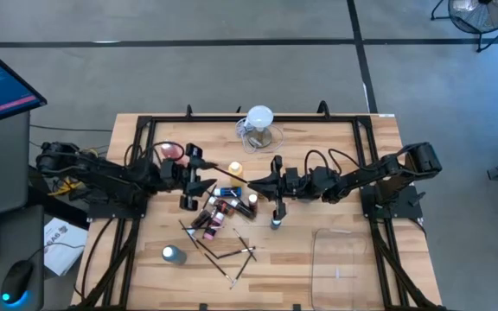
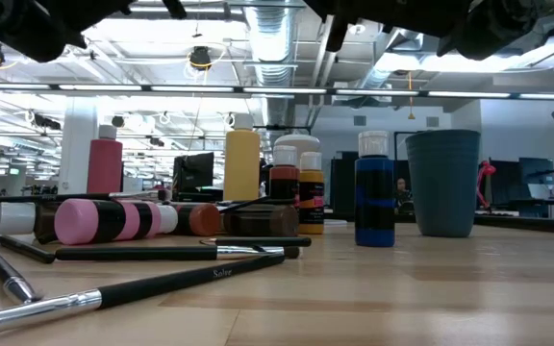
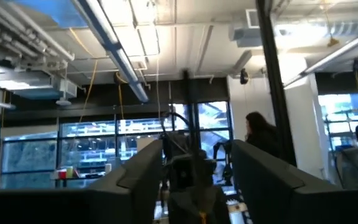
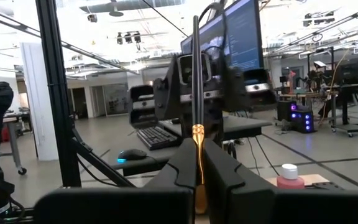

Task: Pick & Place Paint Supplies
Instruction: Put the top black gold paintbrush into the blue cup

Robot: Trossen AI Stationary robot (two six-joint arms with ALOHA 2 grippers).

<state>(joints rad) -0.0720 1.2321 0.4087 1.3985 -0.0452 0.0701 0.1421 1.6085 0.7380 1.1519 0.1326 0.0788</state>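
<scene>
Bottle cluster and scattered brushes block table centre; right front corner free.

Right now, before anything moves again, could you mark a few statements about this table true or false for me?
1. The right gripper is shut on a thin paintbrush. True.
2. The blue bottle lies on its side. False: it stands upright.
3. The clear jug stands apart from the heap of bottles. True.
4. No brushes are left on the table. False: several loose brushes lie on the wood.
5. The left gripper is clamped tight. False: its fingers stand apart, holding nothing.
</scene>
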